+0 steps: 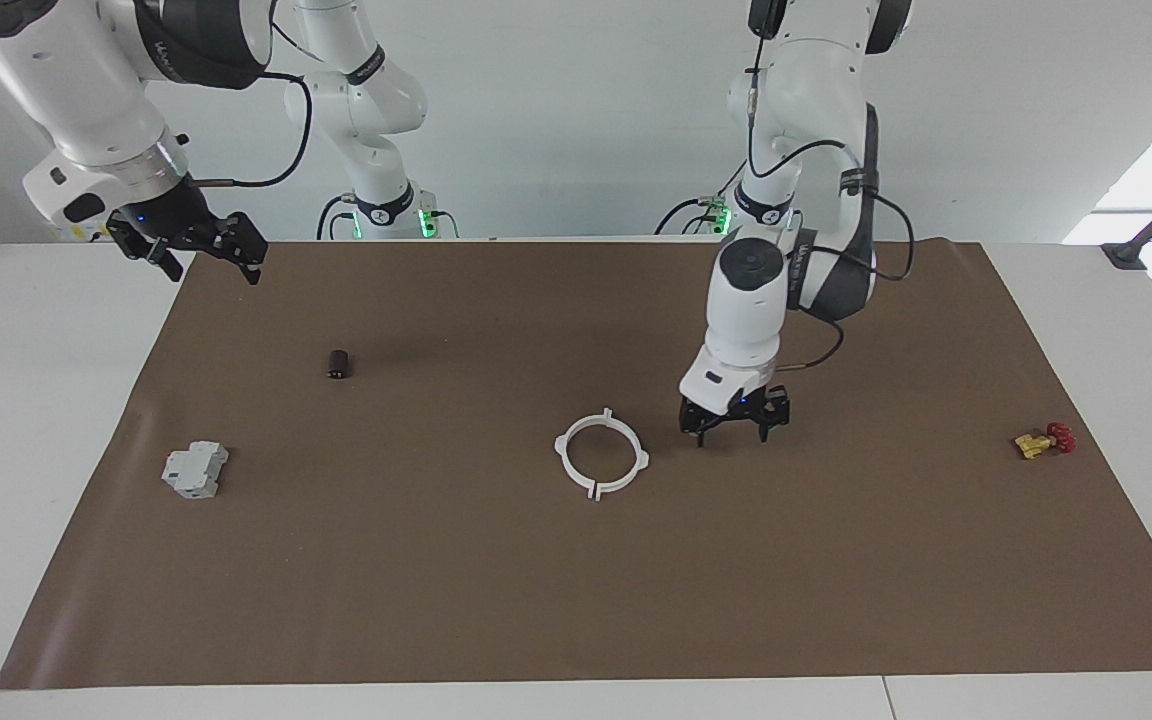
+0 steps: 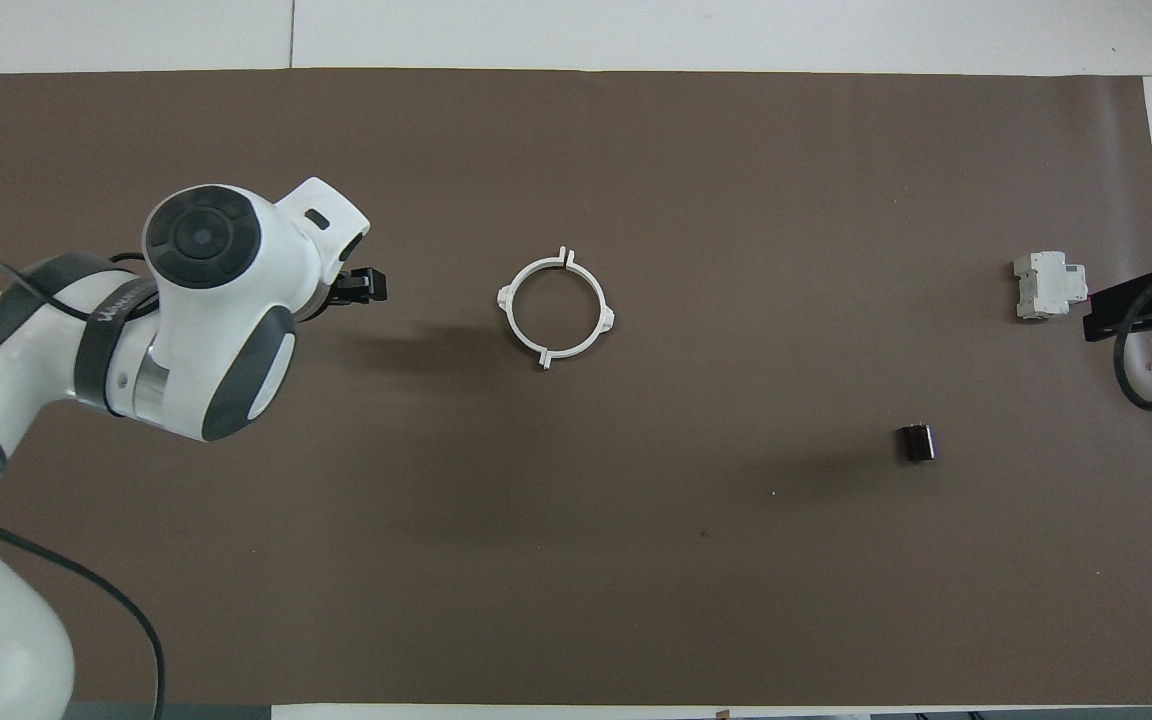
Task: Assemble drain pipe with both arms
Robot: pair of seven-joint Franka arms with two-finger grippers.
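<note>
Hanging low over the brown mat [image 1: 576, 600], the left gripper [image 1: 733, 428] has its fingers apart and holds nothing. It sits just beside the drain pipe [image 1: 601, 453], on the side toward the left arm's end of the table, not touching it. The drain pipe lies flat near the middle of the mat, and its two white halves meet to make one ring with small tabs sticking out. The right gripper [image 1: 204, 250] is up in the air over the middle of the mat's short edge at the right arm's end, and that arm waits with its fingers apart and nothing in them. A grey block [image 1: 195, 469] lies near the mat's edge at the right arm's end. A small dark roll [image 1: 338, 363] lies between that block and the ring, nearer to the robots. A yellow and red valve [image 1: 1044, 440] lies near the mat's edge at the left arm's end
</note>
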